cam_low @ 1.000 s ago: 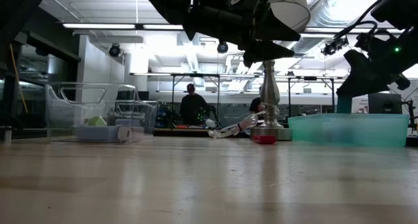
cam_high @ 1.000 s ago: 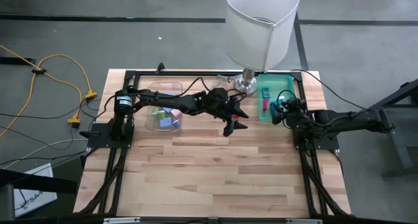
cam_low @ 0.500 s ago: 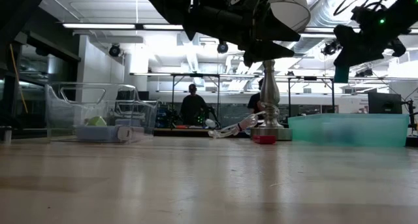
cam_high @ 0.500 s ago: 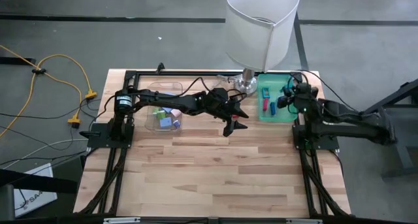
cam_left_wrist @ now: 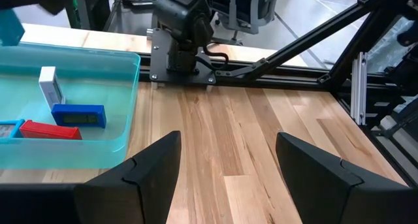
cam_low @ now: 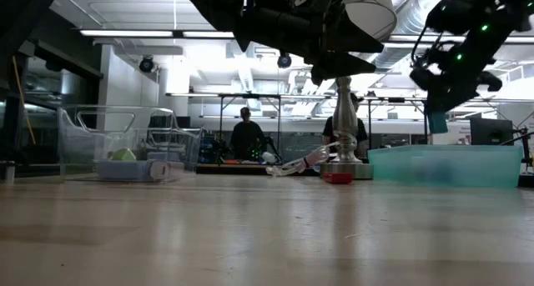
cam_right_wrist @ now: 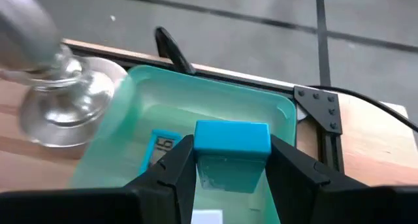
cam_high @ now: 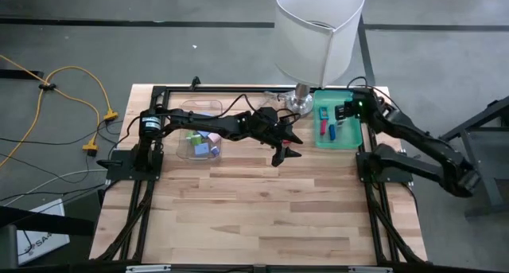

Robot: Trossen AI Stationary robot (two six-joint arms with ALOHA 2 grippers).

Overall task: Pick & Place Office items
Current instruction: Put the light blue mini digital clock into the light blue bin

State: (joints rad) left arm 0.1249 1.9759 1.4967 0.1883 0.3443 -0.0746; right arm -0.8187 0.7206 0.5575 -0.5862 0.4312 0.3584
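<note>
My right gripper (cam_high: 347, 112) hangs over the teal tray (cam_high: 350, 138) at the table's far right, shut on a light blue block (cam_right_wrist: 232, 144). The same block shows in the low view (cam_low: 436, 121) above the tray (cam_low: 446, 165). In the tray lie a red piece (cam_left_wrist: 49, 130), a dark blue piece (cam_left_wrist: 78, 115) and a white piece (cam_left_wrist: 49, 87). My left gripper (cam_high: 293, 145) is open in mid-air over the table's middle, with nothing between its fingers (cam_left_wrist: 150, 168). A clear bin (cam_high: 199, 142) at the left holds several small coloured pieces. My right gripper pinches the light blue block by two opposite sides (cam_right_wrist: 199, 142) between its two fingers. The fingers slant downward toward the tray. The block is lifted clear above the tray's inside.
A tall lamp with a white shade (cam_high: 318, 30) stands on its metal base (cam_right_wrist: 59, 106) at the far edge, just left of the tray. Black frame rails (cam_high: 370, 209) run along both table sides. Bare wood lies across the near half (cam_high: 254, 217).
My right gripper has swung with the light blue block from the tray's near end toward the table's far edge, rising and turning as its arm pivoted. The block stays held between the fingers.
</note>
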